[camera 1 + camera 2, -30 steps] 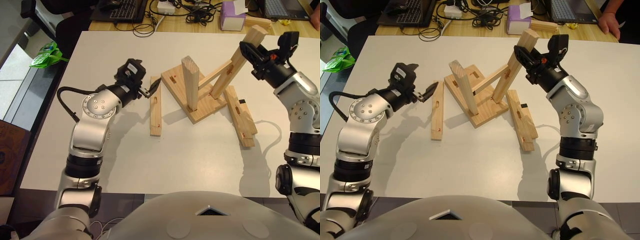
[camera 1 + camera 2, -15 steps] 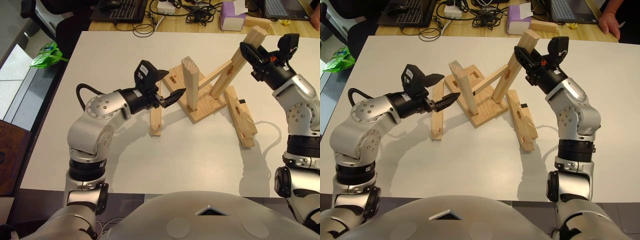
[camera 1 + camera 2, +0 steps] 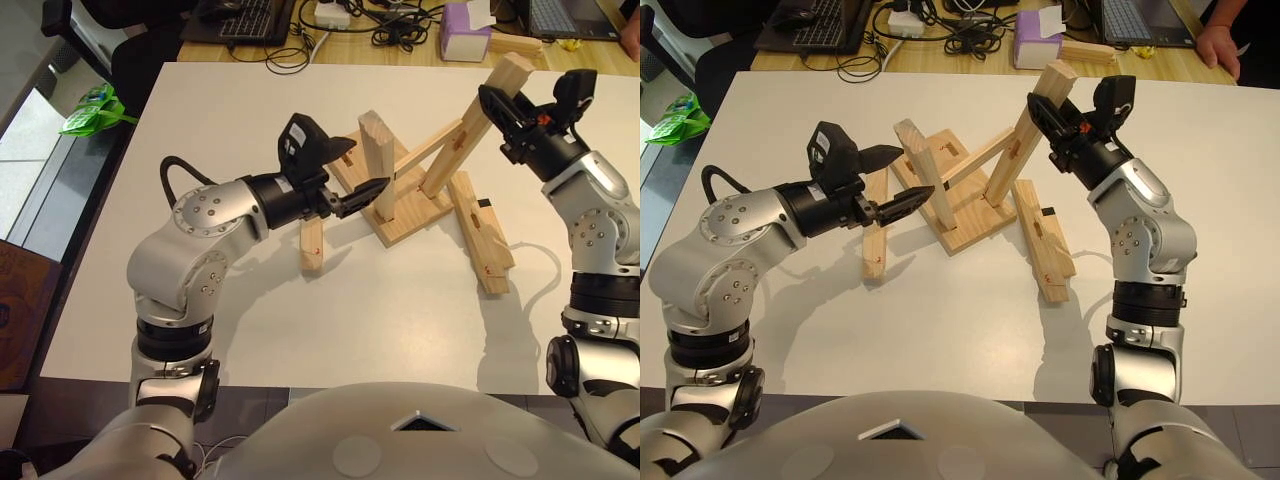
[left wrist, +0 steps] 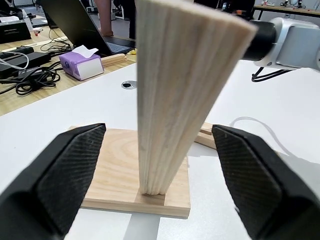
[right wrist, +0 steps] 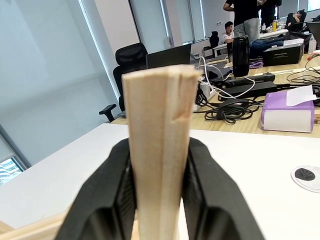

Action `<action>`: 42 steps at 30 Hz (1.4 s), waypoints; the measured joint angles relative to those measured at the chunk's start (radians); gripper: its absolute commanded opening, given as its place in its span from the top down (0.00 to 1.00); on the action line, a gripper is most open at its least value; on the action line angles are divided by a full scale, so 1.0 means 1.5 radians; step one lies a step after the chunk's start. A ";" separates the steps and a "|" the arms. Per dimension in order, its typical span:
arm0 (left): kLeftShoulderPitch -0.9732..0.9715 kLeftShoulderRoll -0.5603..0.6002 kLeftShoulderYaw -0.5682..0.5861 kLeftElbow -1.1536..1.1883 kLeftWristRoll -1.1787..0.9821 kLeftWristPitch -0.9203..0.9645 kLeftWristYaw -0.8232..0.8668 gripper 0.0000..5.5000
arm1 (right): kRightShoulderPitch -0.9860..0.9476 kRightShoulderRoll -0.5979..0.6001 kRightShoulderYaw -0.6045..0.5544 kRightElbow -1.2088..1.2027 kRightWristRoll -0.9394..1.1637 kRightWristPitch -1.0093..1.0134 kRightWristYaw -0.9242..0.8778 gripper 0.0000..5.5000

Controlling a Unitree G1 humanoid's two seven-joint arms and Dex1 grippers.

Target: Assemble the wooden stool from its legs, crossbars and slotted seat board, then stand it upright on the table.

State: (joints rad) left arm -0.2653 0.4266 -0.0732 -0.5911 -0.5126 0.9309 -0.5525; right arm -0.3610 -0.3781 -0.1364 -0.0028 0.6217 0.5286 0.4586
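The slotted seat board (image 3: 410,215) lies flat mid-table with one wooden leg (image 3: 378,158) standing upright in it. My left gripper (image 3: 362,172) is open, one finger on each side of that leg; the left wrist view has the leg (image 4: 180,95) between the black pads (image 4: 65,175) above the seat board (image 4: 115,170). My right gripper (image 3: 493,108) is shut on the upper part of a tilted leg (image 3: 455,150), whose lower end rests at the board with a crossbar (image 3: 430,148) attached. In the right wrist view that leg (image 5: 160,150) is clamped between the fingers (image 5: 107,195).
A loose leg (image 3: 312,240) lies left of the board, partly under my left arm. Another leg piece (image 3: 480,240) lies right of it, beside the shadow of my right arm's cable (image 3: 545,252). A purple tissue box (image 3: 465,30), cables and a keyboard sit on the desk behind.
My left arm swung right from beside the loose leg to the upright leg, and its open fingers now straddle it. The right arm and its leg stayed put.
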 measured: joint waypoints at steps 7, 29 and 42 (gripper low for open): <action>-0.001 0.003 -0.005 0.005 -0.005 -0.002 0.007 0.28 | -0.001 0.005 -0.001 0.000 -0.006 0.000 0.000 0.81; -0.020 -0.061 -0.017 0.029 -0.014 -0.025 0.084 0.62 | -0.010 0.012 -0.020 0.015 0.006 0.017 0.001 0.81; -0.013 -0.029 -0.058 0.037 0.008 -0.094 0.045 0.62 | -0.028 0.004 -0.030 0.029 0.013 0.050 0.008 0.81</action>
State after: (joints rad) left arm -0.2851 0.3835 -0.1609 -0.5351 -0.5010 0.7894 -0.4850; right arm -0.4031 -0.3722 -0.1818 0.0411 0.6413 0.6041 0.4710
